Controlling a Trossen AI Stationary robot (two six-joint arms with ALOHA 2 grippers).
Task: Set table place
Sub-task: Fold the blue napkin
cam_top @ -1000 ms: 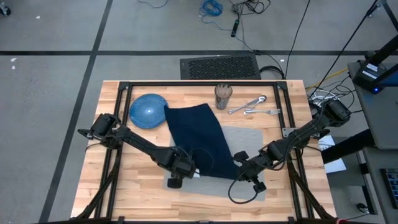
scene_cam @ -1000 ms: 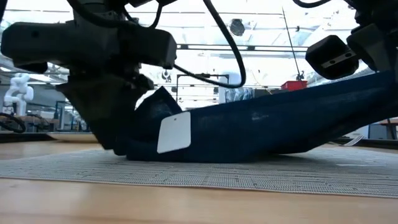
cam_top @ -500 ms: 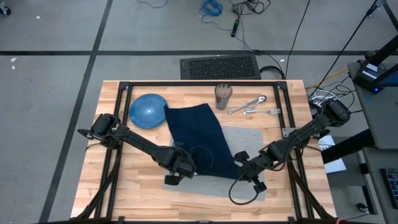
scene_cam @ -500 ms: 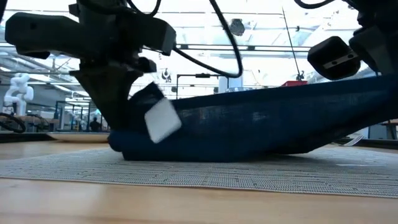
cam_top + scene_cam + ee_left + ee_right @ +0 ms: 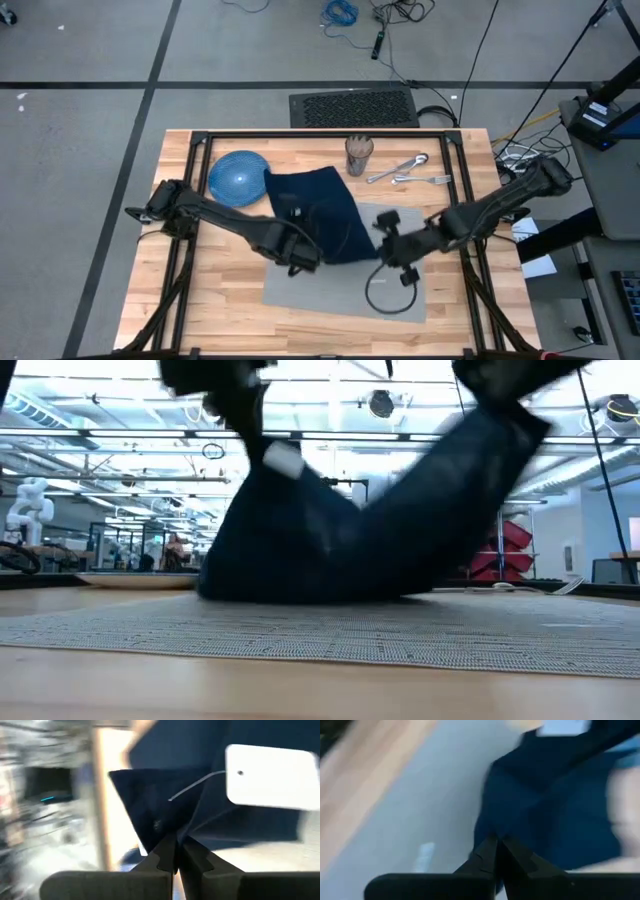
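- The table [image 5: 215, 310], a large rectangular top of light butcher-block planks with a thin black frame, fills the middle of the high view.
- The place [image 5: 330, 292], a flat grey rectangular fabric mat, lies on the near-centre of the table, its long axis running across the table from left arm to right arm, slightly skewed; its near half is bare.
- A navy blue cloth napkin [image 5: 318, 215] covers the mat's far part and runs on toward the table's far edge; its near edge is lifted off the mat at both corners.
- A round blue plate [image 5: 236, 178] sits just left of the napkin, off the mat.
- The left gripper [image 5: 299, 262] has its fingers pressed together on the napkin's near-left corner, beside a white tag [image 5: 263, 776].
- The right gripper [image 5: 388, 248] pinches the near-right corner likewise.
- A brown cup [image 5: 359, 153] and metal cutlery [image 5: 405, 170] lie near the far edge.
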